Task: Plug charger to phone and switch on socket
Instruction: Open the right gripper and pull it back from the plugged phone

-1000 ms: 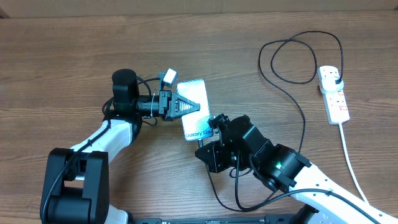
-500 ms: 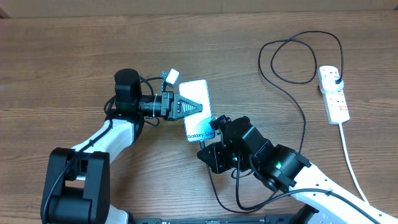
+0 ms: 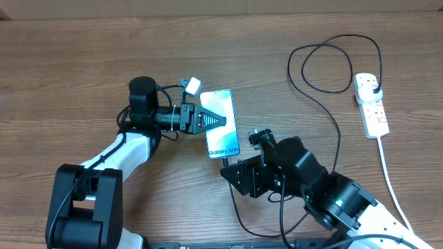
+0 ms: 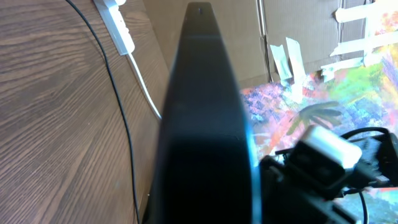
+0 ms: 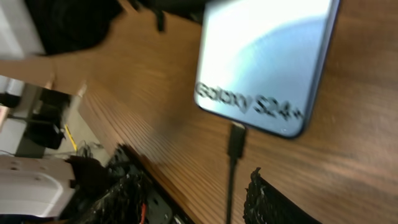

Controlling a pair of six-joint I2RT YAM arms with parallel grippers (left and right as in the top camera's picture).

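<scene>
Right gripper (image 5: 196,190) is backing off, opening up; left gripper (image 3: 220,120) is pinching phone (image 3: 223,142); tilting might be pulling charger (image 5: 237,142) out.

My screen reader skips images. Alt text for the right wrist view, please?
A phone reading Galaxy S24+ with a black charger connector at its bottom edge, over a wooden table; the right gripper stands open around the cable.

Black charger (image 5: 236,142), white socket (image 3: 372,107)
</scene>
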